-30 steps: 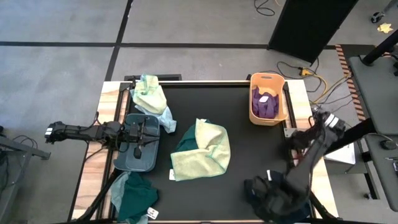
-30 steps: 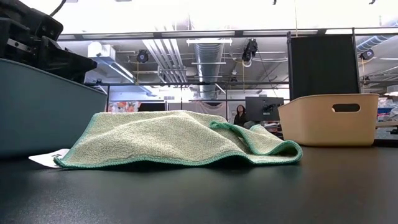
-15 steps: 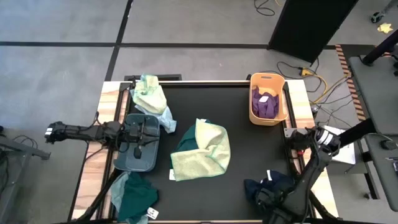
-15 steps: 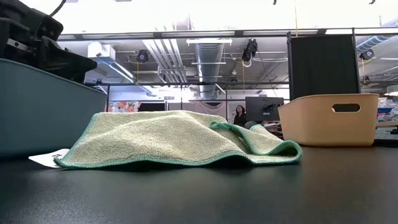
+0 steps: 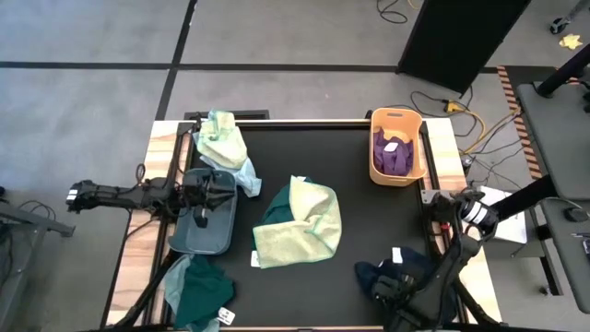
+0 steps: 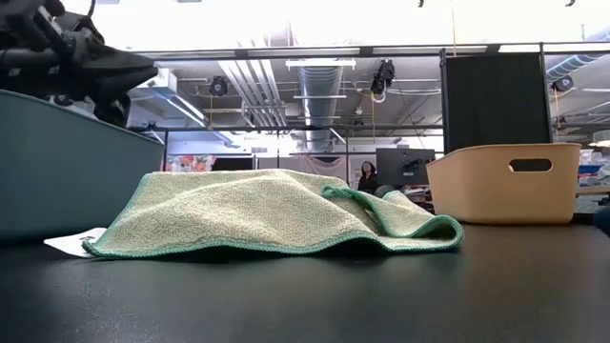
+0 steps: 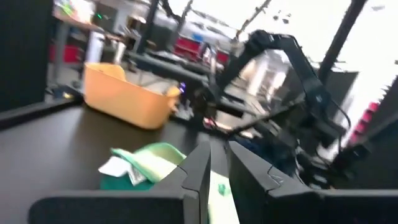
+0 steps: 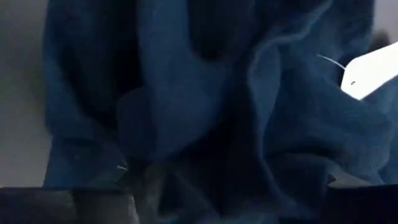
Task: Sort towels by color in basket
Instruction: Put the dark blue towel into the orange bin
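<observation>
A pale yellow-green towel (image 5: 300, 226) lies crumpled mid-table, also in the low view (image 6: 276, 210). Mint and pale yellow towels (image 5: 226, 143) lie at the far left, and a dark teal towel (image 5: 203, 290) at the near left. A purple towel (image 5: 395, 155) lies in the orange basket (image 5: 376, 173). My left gripper (image 5: 201, 210) hangs shut and empty over the grey-blue basket (image 5: 219, 238). My right gripper (image 5: 392, 293) is open, low over the navy towel (image 5: 406, 269) at the near right. The towel fills the right wrist view (image 8: 186, 93). My right gripper points down at the navy towel's crumpled folds (image 8: 155, 143), with a finger standing at each side of them. Whether the fingers touch the cloth, I cannot tell. The towel lies on the table with its white tag (image 8: 370, 71) showing.
Bare black tabletop lies between the yellow-green towel and the orange basket (image 6: 500, 186). The grey-blue basket's wall (image 6: 57, 171) stands at the table's left. Wooden side rails edge the table. A person shows far off in the room behind.
My left gripper has risen above the grey-blue basket and drawn a little toward the table's far side. My right arm has pulled back toward the near right corner, so more of the navy towel and its white tag now show.
</observation>
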You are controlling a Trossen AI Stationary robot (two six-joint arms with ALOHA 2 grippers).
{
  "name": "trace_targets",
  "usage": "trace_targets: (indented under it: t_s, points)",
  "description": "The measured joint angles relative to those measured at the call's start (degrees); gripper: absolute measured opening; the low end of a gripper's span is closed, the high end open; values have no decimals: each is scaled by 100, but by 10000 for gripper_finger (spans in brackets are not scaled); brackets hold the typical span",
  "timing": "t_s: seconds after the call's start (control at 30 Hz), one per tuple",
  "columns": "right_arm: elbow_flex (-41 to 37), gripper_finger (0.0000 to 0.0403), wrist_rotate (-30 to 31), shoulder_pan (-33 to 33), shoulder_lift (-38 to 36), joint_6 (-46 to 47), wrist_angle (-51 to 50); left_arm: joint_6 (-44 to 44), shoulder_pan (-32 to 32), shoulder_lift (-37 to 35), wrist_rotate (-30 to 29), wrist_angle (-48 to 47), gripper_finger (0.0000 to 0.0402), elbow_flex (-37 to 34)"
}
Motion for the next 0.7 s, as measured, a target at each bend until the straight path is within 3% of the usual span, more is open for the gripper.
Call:
trace_targets:
  t_s: [0.2,0.4,0.53,0.7]
  points:
    - [-16,157,276,-328,64,-559,77,-258,-20,13,-126,699,39,0]
    - [-10,25,331,-933,-192,-591,-136,-1074,-17,11,-96,1055,39,0]
    - [300,13,504,-1451,-702,-604,-336,-1203,-17,13,46,764,39,0]
    - [651,11,1897,-2234,-1688,-503,-431,-1326,-17,13,30,751,39,0]
